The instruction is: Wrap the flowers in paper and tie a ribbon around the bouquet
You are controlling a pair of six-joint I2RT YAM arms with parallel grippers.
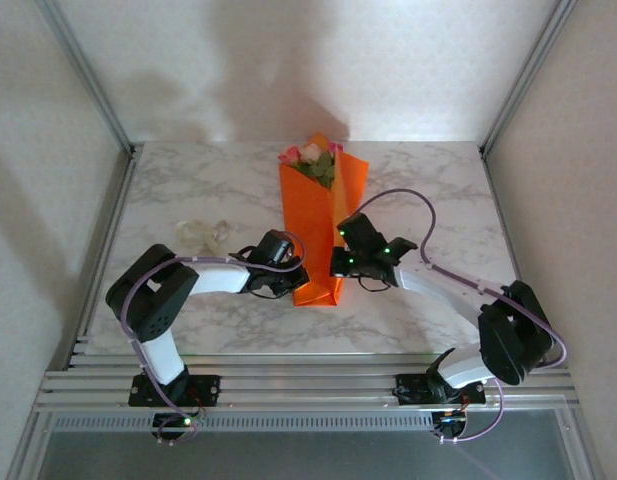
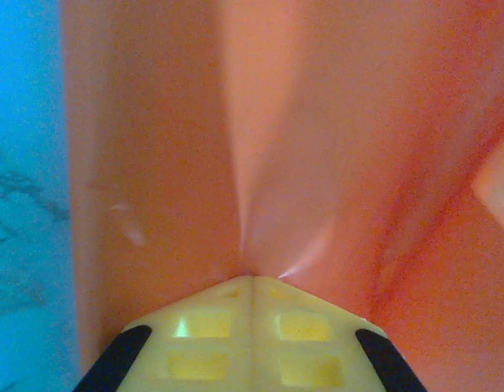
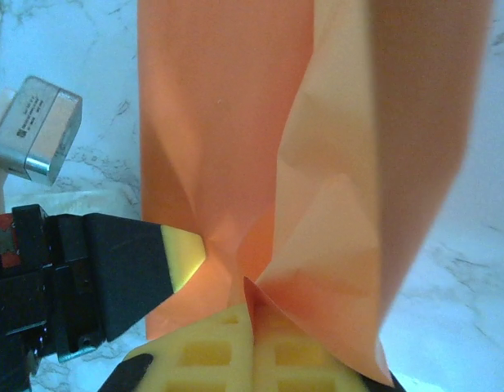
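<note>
**Wrap formed, ribbon not yet on**

At the near end of the paper [image 1: 313, 225], both hands are clenched on the sheet. The left hand [image 1: 298, 284] comes in from the left of the paper. Its wrist view shows the fingertips [image 2: 252, 286] pressed together with an orange crease running out from between them. The right hand [image 1: 336, 264] comes in from the right, and its own view shows it [image 3: 252, 314] pinching a folded flap, with the left hand's tip [image 3: 189, 255] touching the paper just beside it.

Past the hands, the paper lies along the counter [image 1: 188, 180] as a long folded sleeve. It is narrow at the pinched end and wider toward the far end, with one loose panel standing open on its right side.

At the far end of the paper, the flowers [image 1: 310, 160] poke out, pink and cream heads over green leaves, their stems hidden inside.

To the left of the paper and well apart from it, the ribbon [image 1: 206, 233] lies in a loose heap on the counter, untouched.

I judge the wrapping mostly done but not secured. Closing the loose panel, fetching the ribbon and tying it all remain.
</note>
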